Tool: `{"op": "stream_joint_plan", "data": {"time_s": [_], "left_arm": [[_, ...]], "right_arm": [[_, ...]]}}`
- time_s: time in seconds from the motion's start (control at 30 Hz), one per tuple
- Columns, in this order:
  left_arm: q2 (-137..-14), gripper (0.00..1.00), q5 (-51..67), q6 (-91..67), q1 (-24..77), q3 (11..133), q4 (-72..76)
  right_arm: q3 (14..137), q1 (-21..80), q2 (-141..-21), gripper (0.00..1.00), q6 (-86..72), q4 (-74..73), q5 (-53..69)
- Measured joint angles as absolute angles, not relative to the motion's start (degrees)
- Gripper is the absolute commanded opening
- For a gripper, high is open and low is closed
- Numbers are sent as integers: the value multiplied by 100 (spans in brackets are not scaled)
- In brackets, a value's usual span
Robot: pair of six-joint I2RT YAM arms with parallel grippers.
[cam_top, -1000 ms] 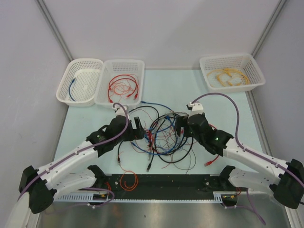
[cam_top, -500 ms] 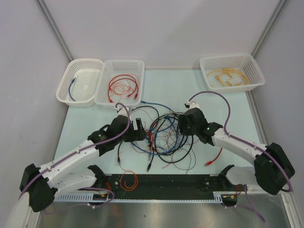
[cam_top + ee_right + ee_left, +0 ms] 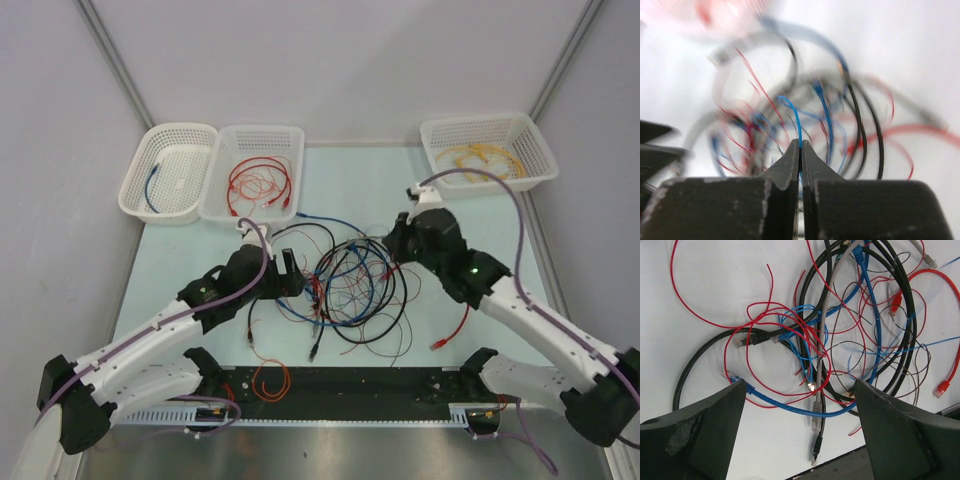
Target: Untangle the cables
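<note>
The cables (image 3: 345, 285) lie jumbled between both grippers: likely light, limp, snag-prone, best taken near a plug. The right gripper (image 3: 800, 150) is clamped on a thin blue wire (image 3: 796, 120); the left gripper (image 3: 800, 385) hangs wide, empty

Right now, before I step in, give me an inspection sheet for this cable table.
Surface: pale green table top.
Job's things: tangled cables, black, blue, red, brown, mid-table.
Clutter: white baskets at far edge with blue cable, red cables, yellow cables; loose red cable by the arm bases.
Grippers: left gripper open above the tangle; right gripper shut on a thin blue cable.
Cables: purple harness cables along both arms.
Surroundings: grey walls.
</note>
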State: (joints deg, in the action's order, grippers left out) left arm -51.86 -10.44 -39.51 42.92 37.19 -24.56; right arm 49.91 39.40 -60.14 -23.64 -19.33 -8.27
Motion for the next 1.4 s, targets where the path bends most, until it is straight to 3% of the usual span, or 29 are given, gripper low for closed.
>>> {"op": "stream_joint_plan", "data": {"time_s": [0.2,0.53,0.8,1.03,1.4], "left_arm": [[-5288,94,-1188,-3811,4292,3900,-2510],[-5151,97,-1280,-3395,4292,4475,-2217],[-4209,99,-1450,-2880,4292,4637,-1118],[-4340,100,-1363,-2480,4287,5553,-864],[-4950,99,585,-2394,4287,5411,-473]], "right_arm": [[7295,4268,-5402,0,-1761,-2456,-1483],[8742,4733,-5356,0,-1500,-2982,-1557],[8864,4757,-5808,0,-1640,-3081,-1293],[8340,4770,-5981,0,-1796,-3183,-1052],[8068,4866,-6117,0,-1883,-3234,-775]]}}
